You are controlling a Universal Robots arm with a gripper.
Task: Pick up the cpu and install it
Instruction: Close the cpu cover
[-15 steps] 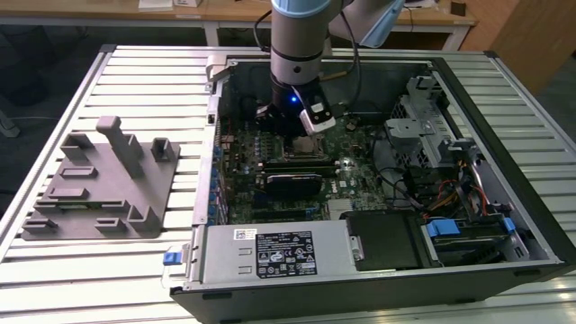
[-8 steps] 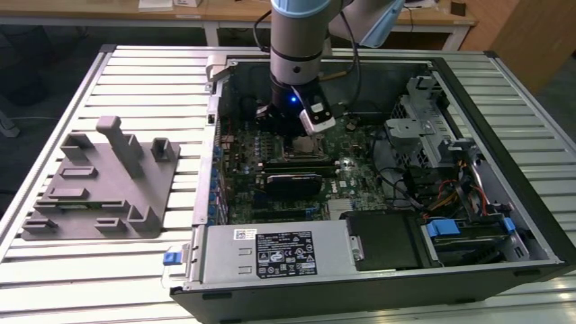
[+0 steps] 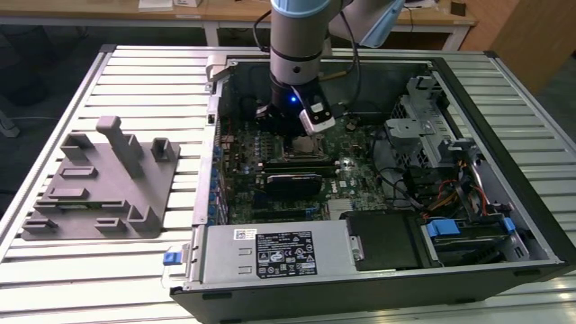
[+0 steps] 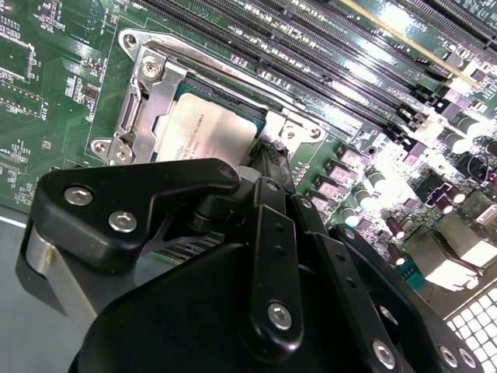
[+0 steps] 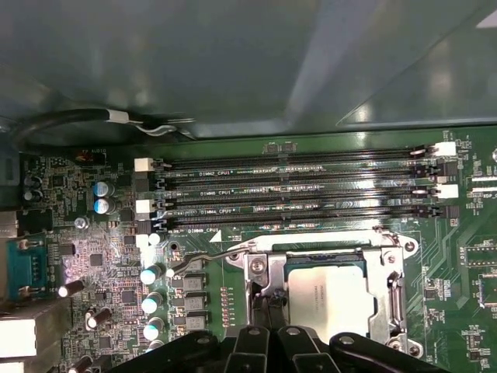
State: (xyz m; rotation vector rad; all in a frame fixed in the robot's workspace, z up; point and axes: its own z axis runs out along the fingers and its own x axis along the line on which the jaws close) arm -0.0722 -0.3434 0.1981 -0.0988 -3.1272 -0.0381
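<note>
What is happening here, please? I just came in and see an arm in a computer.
A robot arm reaches down into an open computer case, its end effector low over the motherboard. The cpu lies inside the metal socket frame, and the end effector is at the cpu's edge. Whether it grips the cpu cannot be told.

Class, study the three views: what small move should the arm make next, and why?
Probably a short, straight rise of the tool away from the motherboard. In both wrist views the cpu lies flat inside the socket frame, with the tool at its edge, so sideways motion might drag it. Whether the tool grips it cannot be told.
</note>
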